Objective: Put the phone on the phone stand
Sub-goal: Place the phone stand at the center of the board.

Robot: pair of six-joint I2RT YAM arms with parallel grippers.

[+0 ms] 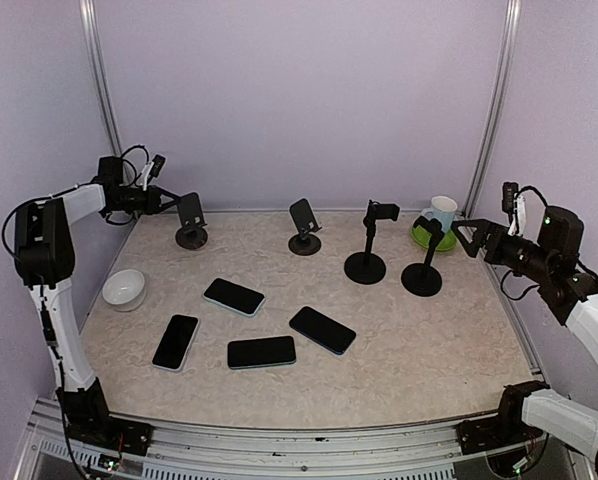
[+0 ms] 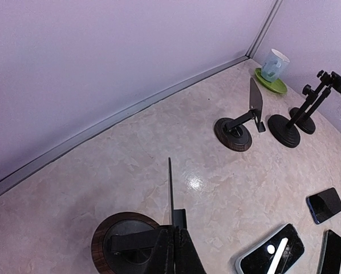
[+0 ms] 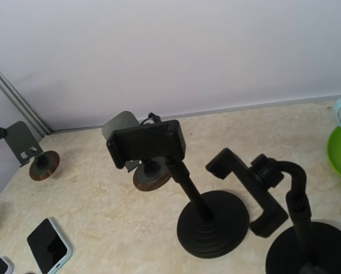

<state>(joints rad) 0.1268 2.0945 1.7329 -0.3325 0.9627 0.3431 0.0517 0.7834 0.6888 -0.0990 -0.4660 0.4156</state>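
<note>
Across table (image 1: 429, 340) centre, phones (image 1: 233, 296) left lying flat, stands (image 1: 304, 228) unloaded, nothing placed yet. Left gripper (image 1: 167, 203) closed tight by far-left stand (image 1: 190, 222), hold unclear. Right gripper (image 1: 467, 238) spread wide, empty.

Lilac walls (image 1: 299, 100), marbled beige tabletop (image 1: 429, 350)

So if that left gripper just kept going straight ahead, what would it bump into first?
Probably the nearest plate phone stand, right ahead of the left gripper; the exact gap is hard to judge.
</note>
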